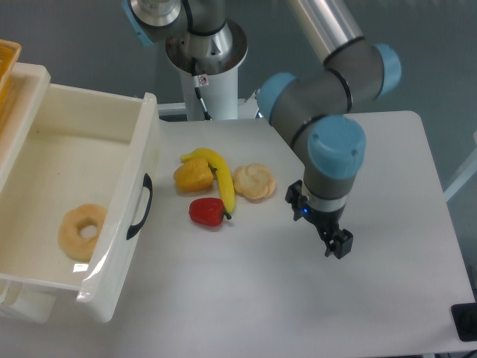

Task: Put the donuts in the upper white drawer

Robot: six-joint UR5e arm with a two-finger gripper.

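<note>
One ring donut [82, 231], pale beige with a centre hole, lies inside the upper white drawer [146, 142], which is pulled open at the left with its black handle [140, 207] facing the table. A round beige biscuit [255, 181] lies on the white table to the right of the banana. My gripper [319, 221] points down over the table, to the right of and slightly nearer than that biscuit, apart from it. Its jaws look open and hold nothing.
A yellow banana [220, 181], an orange-yellow toy [193, 177] and a red pepper [207, 212] lie close together, just left of the biscuit. A yellow-orange tray [7, 63] shows at the far left edge. The robot's base column [209, 67] stands behind the table.
</note>
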